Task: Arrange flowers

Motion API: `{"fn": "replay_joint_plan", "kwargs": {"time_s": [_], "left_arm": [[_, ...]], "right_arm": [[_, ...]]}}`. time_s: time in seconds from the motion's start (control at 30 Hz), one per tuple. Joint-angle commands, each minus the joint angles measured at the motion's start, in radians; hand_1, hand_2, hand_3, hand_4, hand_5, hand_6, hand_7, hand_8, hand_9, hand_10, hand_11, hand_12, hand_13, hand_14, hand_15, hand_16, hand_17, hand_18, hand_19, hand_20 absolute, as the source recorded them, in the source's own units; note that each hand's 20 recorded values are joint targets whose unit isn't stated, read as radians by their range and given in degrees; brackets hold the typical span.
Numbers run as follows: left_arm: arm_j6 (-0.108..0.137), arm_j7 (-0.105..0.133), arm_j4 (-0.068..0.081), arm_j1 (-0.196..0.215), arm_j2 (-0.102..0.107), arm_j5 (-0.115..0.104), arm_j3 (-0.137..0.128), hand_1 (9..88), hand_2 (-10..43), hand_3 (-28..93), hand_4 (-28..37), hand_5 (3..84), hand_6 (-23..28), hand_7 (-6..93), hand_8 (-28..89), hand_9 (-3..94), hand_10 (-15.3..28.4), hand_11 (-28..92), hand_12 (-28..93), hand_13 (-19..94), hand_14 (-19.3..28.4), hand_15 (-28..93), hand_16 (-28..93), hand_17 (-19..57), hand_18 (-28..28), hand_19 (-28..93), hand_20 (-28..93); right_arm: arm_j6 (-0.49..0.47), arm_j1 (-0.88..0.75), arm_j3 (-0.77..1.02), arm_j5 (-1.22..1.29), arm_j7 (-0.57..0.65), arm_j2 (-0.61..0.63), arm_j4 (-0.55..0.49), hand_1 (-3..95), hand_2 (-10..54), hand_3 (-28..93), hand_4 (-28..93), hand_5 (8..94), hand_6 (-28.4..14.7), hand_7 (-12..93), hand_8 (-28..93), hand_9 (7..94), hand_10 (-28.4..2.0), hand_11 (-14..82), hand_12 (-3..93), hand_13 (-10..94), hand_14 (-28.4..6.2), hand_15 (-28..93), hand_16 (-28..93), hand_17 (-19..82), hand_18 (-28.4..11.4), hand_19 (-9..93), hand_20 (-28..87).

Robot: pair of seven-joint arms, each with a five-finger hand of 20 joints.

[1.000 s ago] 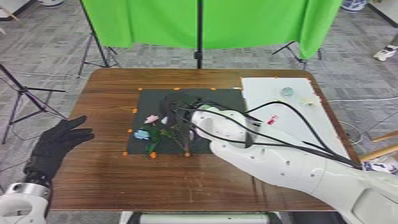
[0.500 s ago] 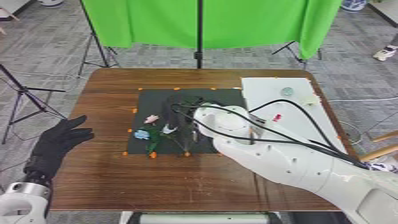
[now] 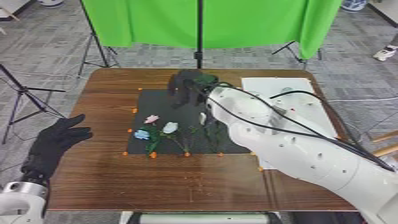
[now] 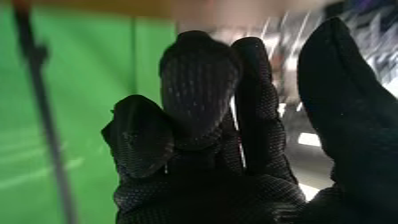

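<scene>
right hand (image 3: 186, 82): open, fingers loosely extended, over far edge of black mat (image 3: 151, 102) | left hand (image 3: 60, 140): open, beside mat | pink flower (image 3: 152, 119), white flower (image 3: 171, 128), blue flower (image 3: 142, 134): on mat, near one another | mat: on brown table (image 3: 107, 175)

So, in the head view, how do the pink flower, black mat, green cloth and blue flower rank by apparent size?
1. Green cloth
2. Black mat
3. Pink flower and blue flower: too alike to rank
</scene>
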Motion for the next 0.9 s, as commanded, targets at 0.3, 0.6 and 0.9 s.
{"fn": "replay_joint_plan", "kwargs": {"time_s": [0.3, 0.6, 0.9], "left_arm": [[-0.003, -0.001, -0.018, 0.035, -0.022, 0.024, -0.01, 15.7, 22.0, 67, -28.3, 45.9, 7.5, 5.6, -5, 49.8, 16.6, 18, 12, 42, 20.6, 22, 0, 11.3, 15.7, 20, 19], [-0.008, -0.004, -0.02, 0.039, -0.027, 0.026, -0.014, 15.7, 22.1, 66, -28.3, 45.9, 7.5, 5.6, -5, 49.9, 16.6, 18, 12, 42, 20.6, 22, 0, 11.3, 15.7, 20, 19], [-0.015, -0.013, -0.019, 0.035, -0.032, 0.028, -0.01, 15.8, 22.2, 66, -28.3, 45.9, 7.5, 5.6, -5, 49.7, 16.8, 18, 12, 42, 20.5, 22, 0, 11.1, 15.7, 20, 19]], "right_arm": [[0.01, -0.094, 0.369, 0.03, 0.305, 0.122, 0.147, 29.0, -9.5, 62, -14, 56.4, -2.4, 10, -7, 62.9, -18.5, 8.6, 15.7, 84, -5.4, 54, 31, 52, -17.7, 92, 48], [-0.077, -0.126, 0.365, 0.032, 0.325, 0.118, 0.247, 33.7, -9.5, 62, -13, 61.8, -0.6, 13, -8, 76.3, -14.9, 13.7, 18.9, 86, -5.5, 54, 31, 53, -18.2, 93, 47], [-0.093, -0.169, 0.357, 0.017, 0.343, 0.146, 0.281, 35.4, -9.5, 63, -14, 63.9, 0.4, 15, -9, 79.4, -14.0, 16.0, 20.0, 87, -5.3, 55, 31, 54, -18.1, 93, 47]]}}
